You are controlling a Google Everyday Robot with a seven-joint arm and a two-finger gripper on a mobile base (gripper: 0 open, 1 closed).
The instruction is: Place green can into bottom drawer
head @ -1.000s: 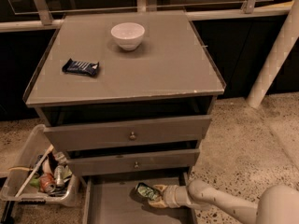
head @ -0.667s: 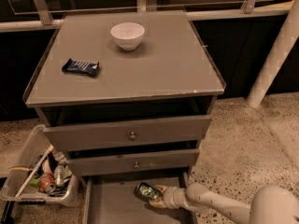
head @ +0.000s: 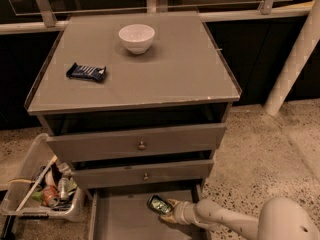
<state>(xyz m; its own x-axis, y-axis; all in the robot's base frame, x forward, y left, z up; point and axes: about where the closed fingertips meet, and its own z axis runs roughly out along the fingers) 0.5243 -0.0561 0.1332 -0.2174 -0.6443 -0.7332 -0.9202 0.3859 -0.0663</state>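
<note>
gripper: the gripper sits low inside the open bottom drawer, right of its middle, reaching in from the lower right. its fingers are clamped on the green can.
green can: it is held at the gripper's tip over the drawer's grey floor, near the back and just below the front of the middle drawer. whether it touches the floor i cannot tell.
step in hand: this looks like the set-down and release, since the can is already inside the drawer's low sides.
doing it well: bring the can down until it rests on the floor, then part the fingers without nudging it. the dented body may rock or roll, so a soft release on its side is safest. pull back along the arm's own line, keeping under the middle drawer's front and off the right side wall.
risk: letting go while the can hangs above the floor may send it rolling.
elsewhere: a white bowl and a dark blue snack wrapper lie on the cabinet top. a bin of cans stands at the left.
against one second ago: the can and gripper are in nearly the same spot, a touch further right. the arm's rounded white link sits further left. the bowl, wrapper and drawers are unchanged.
</note>
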